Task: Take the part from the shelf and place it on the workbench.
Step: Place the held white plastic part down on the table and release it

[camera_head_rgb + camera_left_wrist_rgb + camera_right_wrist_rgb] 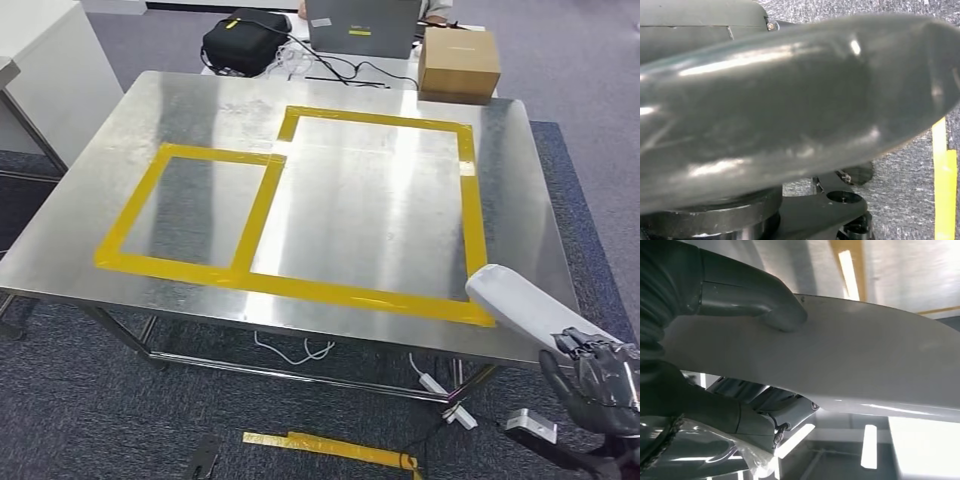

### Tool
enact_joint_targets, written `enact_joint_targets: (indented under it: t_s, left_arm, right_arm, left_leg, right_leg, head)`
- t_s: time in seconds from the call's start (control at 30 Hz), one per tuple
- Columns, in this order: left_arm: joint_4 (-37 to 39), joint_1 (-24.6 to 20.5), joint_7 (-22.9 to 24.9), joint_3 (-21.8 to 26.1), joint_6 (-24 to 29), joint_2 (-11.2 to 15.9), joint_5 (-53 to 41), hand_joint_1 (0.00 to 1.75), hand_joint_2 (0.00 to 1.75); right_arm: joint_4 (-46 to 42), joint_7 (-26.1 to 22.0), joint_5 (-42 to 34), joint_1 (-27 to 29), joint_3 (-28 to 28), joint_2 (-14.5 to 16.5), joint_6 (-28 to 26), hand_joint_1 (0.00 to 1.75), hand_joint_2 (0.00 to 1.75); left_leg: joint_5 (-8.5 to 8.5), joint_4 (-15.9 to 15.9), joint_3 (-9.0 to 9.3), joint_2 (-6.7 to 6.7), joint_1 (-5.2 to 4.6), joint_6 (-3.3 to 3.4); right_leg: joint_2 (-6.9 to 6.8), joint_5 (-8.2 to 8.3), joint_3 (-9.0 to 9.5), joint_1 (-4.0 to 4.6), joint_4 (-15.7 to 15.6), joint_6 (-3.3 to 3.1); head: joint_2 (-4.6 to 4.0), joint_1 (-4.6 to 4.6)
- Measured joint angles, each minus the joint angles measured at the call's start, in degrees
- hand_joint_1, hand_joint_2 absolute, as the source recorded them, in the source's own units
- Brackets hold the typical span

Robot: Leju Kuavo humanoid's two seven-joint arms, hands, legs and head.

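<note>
Now the right hand (604,385) grips the white part (521,305), thumb (764,302) pressed on one face and dark fingers (696,405) wrapped beneath. From the fingers, the part's far end reaches over the steel desk (340,210) edge, just past the yellow tape (302,290).

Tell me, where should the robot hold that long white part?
Probably right where the right hand grips it now: at the near end, thumb on one broad face and fingers beneath. The white part is long and flattish, so pinching its faces leaves the far end free over the workbench.
</note>
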Motion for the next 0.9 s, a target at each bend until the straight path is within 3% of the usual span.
enact_joint_targets:
  t_s: [0.1, 0.13, 0.17, 0.2, 0.23, 0.3, 0.37, 0.43, 0.5, 0.6, 0.63, 0.67, 0.7, 0.73, 0.8, 0.87, 0.9]
  left_arm:
    - [0.0, 0.0, 0.0, 0.0, 0.0, 0.0, 0.3, 0.00, 0.00]
    - [0.0, 0.1, -0.1, 0.0, -0.1, 0.0, 0.4, 0.00, 0.00]
    - [0.0, 0.2, -0.1, 0.0, -0.1, 0.0, 0.6, 0.00, 0.00]
    - [0.0, 0.2, -0.1, 0.0, -0.2, 0.1, 0.8, 0.00, 0.00]
    - [0.0, 0.2, -0.2, 0.0, -0.3, 0.1, 1.0, 0.00, 0.00]
    - [0.0, 0.0, -0.2, 0.0, -0.5, 0.1, 1.2, 0.00, 0.00]
    - [0.0, -0.1, -0.3, 0.0, -0.6, 0.3, 1.4, 0.00, 0.00]
    - [0.0, 0.0, -0.4, 0.0, -0.8, 0.5, 1.6, 0.00, 0.00]
    - [0.0, 0.1, -0.5, 0.1, -0.9, 0.7, 1.6, 0.00, 0.00]
    - [0.0, -0.1, -0.6, 0.1, -1.1, 1.0, 1.6, 0.00, 0.00]
    - [0.0, 0.0, -0.6, 0.1, -1.1, 1.1, 1.6, 0.00, 0.00]
    - [0.0, 0.1, -0.6, 0.1, -1.1, 1.2, 1.6, 0.00, 0.00]
    - [0.0, 0.2, -0.6, 0.1, -1.1, 1.3, 1.6, 0.00, 0.00]
    - [0.0, 0.3, -0.6, 0.1, -1.1, 1.4, 1.6, 0.00, 0.00]
    - [0.0, 0.4, -0.6, 0.1, -1.1, 1.6, 1.6, 0.00, 0.00]
    - [0.0, 0.3, -0.5, 0.1, -1.2, 1.7, 1.6, 0.00, 0.00]
    - [0.0, 0.3, -0.5, 0.1, -1.2, 1.8, 1.6, 0.00, 0.00]
  right_arm:
    - [-0.3, 0.0, 0.9, 0.0, 1.5, 0.2, -0.4, 1.75, 1.75]
    - [-0.2, 0.1, 1.3, -0.1, 2.2, 0.4, -0.3, 1.75, 1.75]
    - [-0.1, 0.1, 1.7, -0.5, 2.9, 0.5, -0.2, 1.75, 1.75]
    - [0.2, 0.3, 2.2, -1.1, 3.8, 0.6, 0.0, 1.75, 1.75]
    - [0.5, 0.4, 2.7, -2.1, 4.9, 0.8, 0.1, 1.75, 1.75]
    - [1.3, 1.0, 3.5, -4.2, 7.0, 1.4, 0.2, 1.75, 1.75]
    - [2.0, 1.8, 4.3, -5.7, 9.1, 2.0, 0.2, 1.75, 1.75]
    - [2.8, 2.4, 4.9, -7.1, 10.9, 2.7, 0.2, 1.75, 1.75]
    - [3.6, 2.9, 5.3, -8.4, 12.4, 3.4, 0.0, 1.75, 1.75]
    - [4.5, 3.5, 5.8, -9.1, 14.0, 3.9, -0.6, 1.75, 1.75]
    - [4.8, 3.8, 6.0, -9.2, 14.4, 3.9, -0.8, 1.75, 1.75]
    - [5.1, 4.1, 6.3, -9.2, 14.8, 4.0, -1.0, 1.75, 1.75]
    - [5.3, 4.4, 6.5, -9.2, 15.1, 4.0, -1.3, 1.75, 1.75]
    - [5.5, 4.7, 6.8, -9.2, 15.4, 4.0, -1.5, 1.75, 1.75]
    - [5.7, 5.1, 7.5, -9.3, 15.8, 4.0, -2.0, 1.75, 1.75]
    - [5.9, 5.7, 8.6, -9.5, 16.0, 4.0, -2.5, 1.75, 1.75]
    - [6.1, 6.0, 9.2, -9.5, 16.1, 4.0, -2.7, 1.75, 1.75]
  left_leg:
    - [0.20, -0.3, 0.07, -0.15, 0.02, 0.36]
    - [0.19, -0.2, 0.06, -0.34, -0.02, 0.39]
    - [0.19, -0.2, 0.07, -0.55, -0.05, 0.39]
    - [0.21, -0.2, 0.09, -0.84, -0.06, 0.36]
    - [0.22, -0.1, 0.11, -1.18, -0.05, 0.29]
    - [0.23, 0.1, -0.06, -2.04, -0.13, -0.10]
    - [0.50, 0.3, -0.57, -3.08, -0.13, -0.85]
    - [0.83, 0.3, -0.99, -3.90, 0.08, -1.66]
    - [-0.22, 1.9, -1.79, -2.72, 0.11, -2.36]
    - [-4.97, 11.6, -6.32, -0.39, 0.21, -3.13]
    - [-6.00, 14.7, -7.79, -0.23, 0.26, -3.25]
    - [-6.01, 16.1, -8.41, -0.17, 0.28, -3.25]
    - [-4.97, 15.3, -7.97, -0.07, 0.28, -3.15]
    - [-3.17, 12.4, -6.50, 0.22, 0.23, -2.92]
    - [-0.04, 4.5, -2.58, 2.22, -0.25, -2.09]
    - [0.70, 0.4, -0.72, 3.73, -0.82, -1.39]
    - [0.55, 0.1, -0.72, 3.56, -1.00, -1.18]
  right_leg:
    - [0.06, -4.71, -4.75, 0.03, 9.9, 0.40]
    - [0.05, -5.44, -6.14, 0.03, 12.7, 0.50]
    - [0.06, -5.16, -6.68, 0.02, 13.6, 0.55]
    - [0.10, -3.85, -6.12, 0.01, 12.3, 0.56]
    - [0.45, -1.82, -4.54, -0.06, 9.1, 0.52]
    - [2.43, 0.97, -0.61, -0.32, 1.5, 0.29]
    - [3.59, 1.33, 1.27, -0.36, -1.8, -0.17]
    - [2.67, 1.56, 1.44, -0.21, -2.0, -0.85]
    - [1.52, 1.77, 1.64, -0.28, -2.2, -1.58]
    - [-0.57, 1.66, 1.82, -0.16, -2.4, -2.20]
    - [-1.27, 1.60, 1.84, -0.07, -2.3, -2.28]
    - [-1.94, 1.55, 1.87, 0.00, -2.3, -2.32]
    - [-2.56, 1.49, 1.93, 0.08, -2.3, -2.35]
    - [-3.17, 1.41, 2.06, 0.15, -2.3, -2.35]
    - [-4.28, 1.17, 2.33, 0.42, -2.3, -2.17]
    - [-5.37, 0.97, 2.46, 0.70, -2.3, -1.81]
    - [-5.94, 0.92, 2.53, 0.81, -2.4, -1.57]
  head:
    - [0.00, 0.19]
    - [0.00, 0.17]
    - [0.00, 0.17]
    - [0.00, 0.17]
    - [0.00, 0.17]
    - [0.00, 0.17]
    - [0.00, 0.12]
    - [0.00, 0.09]
    - [0.00, -0.12]
    - [0.00, -0.42]
    - [0.00, -0.43]
    - [0.00, -0.43]
    - [0.00, -0.44]
    - [0.00, -0.44]
    - [0.00, -0.44]
    - [0.00, -0.39]
    - [0.00, -0.38]
